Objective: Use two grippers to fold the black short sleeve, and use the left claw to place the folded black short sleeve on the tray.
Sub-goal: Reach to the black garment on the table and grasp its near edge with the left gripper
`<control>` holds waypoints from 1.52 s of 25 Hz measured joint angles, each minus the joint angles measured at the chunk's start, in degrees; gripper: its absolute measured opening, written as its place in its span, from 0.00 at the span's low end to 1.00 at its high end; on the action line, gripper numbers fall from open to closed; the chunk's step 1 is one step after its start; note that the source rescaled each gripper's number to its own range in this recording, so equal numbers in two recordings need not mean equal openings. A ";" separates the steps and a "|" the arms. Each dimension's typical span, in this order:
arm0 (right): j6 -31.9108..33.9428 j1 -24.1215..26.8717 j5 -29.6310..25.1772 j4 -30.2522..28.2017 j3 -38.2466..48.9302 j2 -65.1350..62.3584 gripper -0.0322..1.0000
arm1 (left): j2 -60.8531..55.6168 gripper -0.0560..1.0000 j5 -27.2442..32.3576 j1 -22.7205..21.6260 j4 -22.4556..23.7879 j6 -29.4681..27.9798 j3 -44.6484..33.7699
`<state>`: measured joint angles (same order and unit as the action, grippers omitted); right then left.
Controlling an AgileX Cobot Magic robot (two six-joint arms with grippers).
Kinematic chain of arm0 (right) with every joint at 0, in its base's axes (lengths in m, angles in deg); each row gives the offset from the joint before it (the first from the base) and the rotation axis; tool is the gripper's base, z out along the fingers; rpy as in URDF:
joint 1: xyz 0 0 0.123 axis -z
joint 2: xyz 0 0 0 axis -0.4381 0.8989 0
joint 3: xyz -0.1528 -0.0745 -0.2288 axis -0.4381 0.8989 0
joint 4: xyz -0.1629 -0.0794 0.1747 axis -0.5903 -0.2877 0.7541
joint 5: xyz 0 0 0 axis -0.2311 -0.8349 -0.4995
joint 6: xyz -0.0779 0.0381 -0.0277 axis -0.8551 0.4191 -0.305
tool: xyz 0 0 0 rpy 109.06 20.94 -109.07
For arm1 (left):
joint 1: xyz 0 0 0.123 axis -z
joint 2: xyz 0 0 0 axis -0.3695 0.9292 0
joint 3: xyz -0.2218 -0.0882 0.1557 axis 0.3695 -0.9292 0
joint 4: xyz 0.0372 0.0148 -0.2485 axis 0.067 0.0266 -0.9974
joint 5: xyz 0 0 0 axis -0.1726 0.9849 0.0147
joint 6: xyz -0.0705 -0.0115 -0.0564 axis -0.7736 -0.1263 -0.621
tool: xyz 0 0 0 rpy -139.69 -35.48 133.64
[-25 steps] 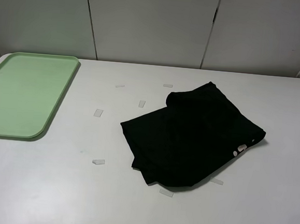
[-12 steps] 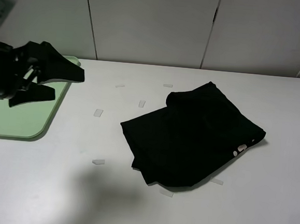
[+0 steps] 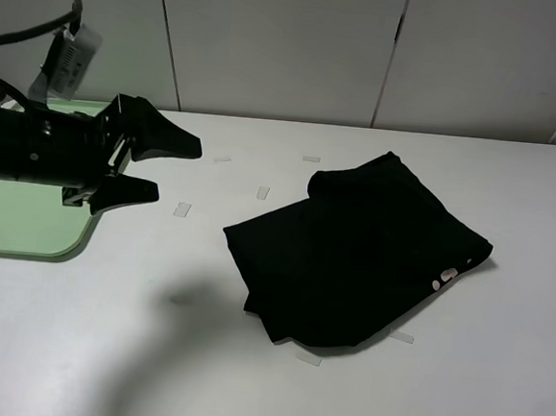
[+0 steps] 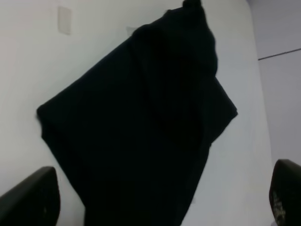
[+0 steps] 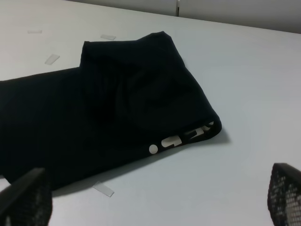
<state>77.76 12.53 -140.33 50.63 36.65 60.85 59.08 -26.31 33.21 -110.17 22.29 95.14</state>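
Folds of the black short sleeve (image 3: 361, 253) lie rumpled on the white table (image 3: 244, 388), right of centre in the high view and well apart from the pale green tray (image 3: 16, 231) at the table's left edge. Pale lettering (image 5: 186, 138) along one folded edge is plain in the right wrist view, a mere speck from above, and hidden in the left wrist view. The left gripper (image 3: 178, 169) hovers over the tray's right rim, jaws apart, pointing toward the garment. The right gripper (image 5: 155, 195) shows only in its own wrist view, fingertips spread wide, with the cloth just beyond them. Small tape strips (image 3: 182, 209) dot the table around the cloth.
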 joint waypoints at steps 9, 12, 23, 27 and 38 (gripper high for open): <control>0.00 0.00 0.00 0.00 0.00 0.00 1.00 | 10.84 0.88 0.93 0.00 -0.70 3.41 0.18; 0.00 0.00 0.00 0.00 0.00 0.00 1.00 | 14.62 0.88 0.87 0.07 -0.75 4.93 0.80; 0.00 0.00 0.00 0.00 0.00 0.00 1.00 | 26.68 0.88 0.13 6.11 -1.01 6.84 10.63; 0.00 0.00 0.00 0.00 0.00 0.00 1.00 | 30.37 0.87 0.04 8.79 -1.01 5.92 14.03; 0.00 0.00 0.00 0.00 0.00 0.00 1.00 | 33.02 0.86 -0.98 11.71 -1.07 2.24 18.48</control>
<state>77.76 12.53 -140.33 50.63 36.65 60.85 92.10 -27.29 44.92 -111.24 24.53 113.63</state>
